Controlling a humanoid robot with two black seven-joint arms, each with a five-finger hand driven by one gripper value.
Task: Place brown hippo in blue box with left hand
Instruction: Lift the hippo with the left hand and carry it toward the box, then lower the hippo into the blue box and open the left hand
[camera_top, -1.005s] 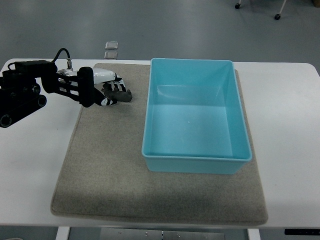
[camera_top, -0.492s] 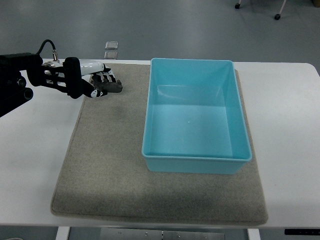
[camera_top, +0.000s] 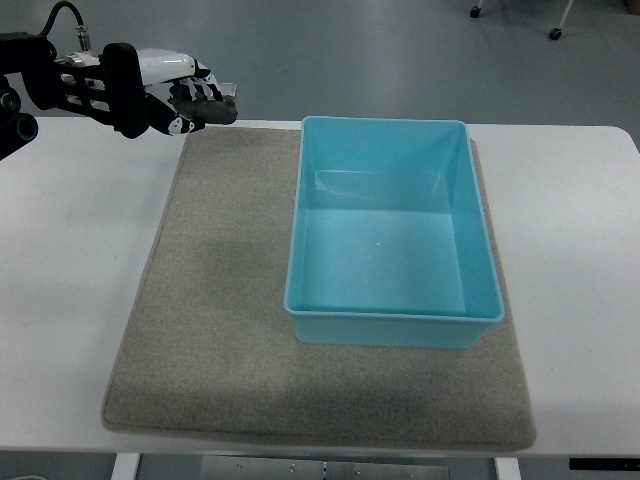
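Top view: I see the left hand (camera_top: 190, 100) at the far-left corner of the mat (camera_top: 220, 330), fingers curled tight around the brown hippo (camera_top: 216, 110), which is only partly hidden in the grip w/ most of its dark body showing below and past the fingertips. Hippo sits well apart from the blue box (camera_top: 390, 320), which stands on the mat's right half, nothing in it. Mat's on a white table (camera_top: 60, 300); grey floor beyond, caster wheels (camera_top: 553, 33) top right.
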